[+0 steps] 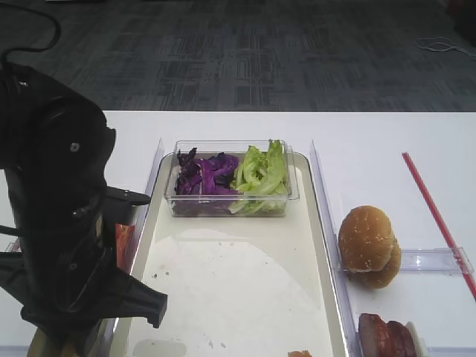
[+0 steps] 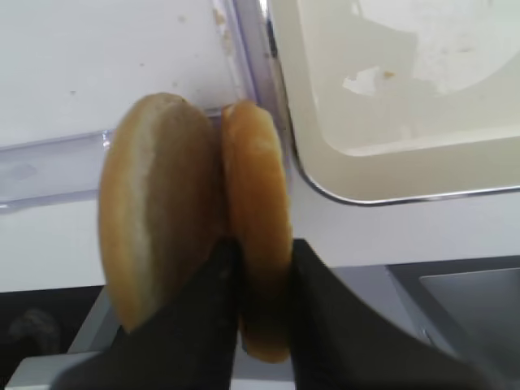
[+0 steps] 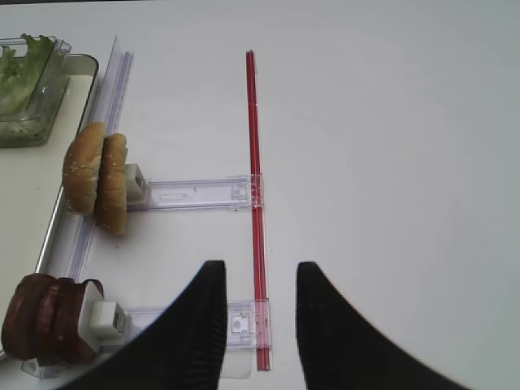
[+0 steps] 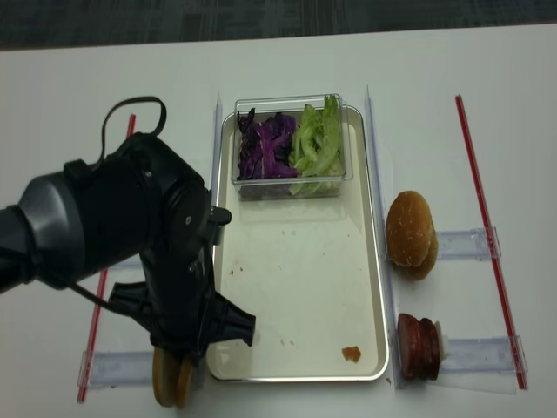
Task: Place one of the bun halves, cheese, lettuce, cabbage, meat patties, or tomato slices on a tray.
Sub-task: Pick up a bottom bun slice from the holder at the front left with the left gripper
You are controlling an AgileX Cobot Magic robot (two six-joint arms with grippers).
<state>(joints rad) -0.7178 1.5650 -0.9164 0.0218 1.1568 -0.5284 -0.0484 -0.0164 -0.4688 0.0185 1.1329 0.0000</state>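
worktop (image 4: 78,104): white, and it carries everything we describe here.
tray (image 4: 300,287): long cream tray in the middle of the realsense overhead view; its stained floor is bare except for a clear box (image 4: 287,146) at its upper end and a small orange crumb near the lower right corner.
lettuce and cabbage: lettuce (image 4: 315,144) sits in the right half of that box, cabbage (image 4: 264,146) in the left half; neither is touched.
left hand (image 2: 262,268): at lower left of the overhead view, just outside the tray's lower left corner; in the left wrist view we see its dark fingers closed narrow on one of two bun halves (image 2: 256,252) standing on edge, the one nearer the tray.
right hand (image 3: 260,305): parked high over bare worktop beside a red strip, fingers apart, holding nothing.
meat patties (image 4: 419,347): on edge at lower right, outside the tray.
step in hand: we judge the grasp on the bun half is made.
next move: we would lift it free of its neighbour, carry it rightward over the rim, and lay it on bare tray floor.
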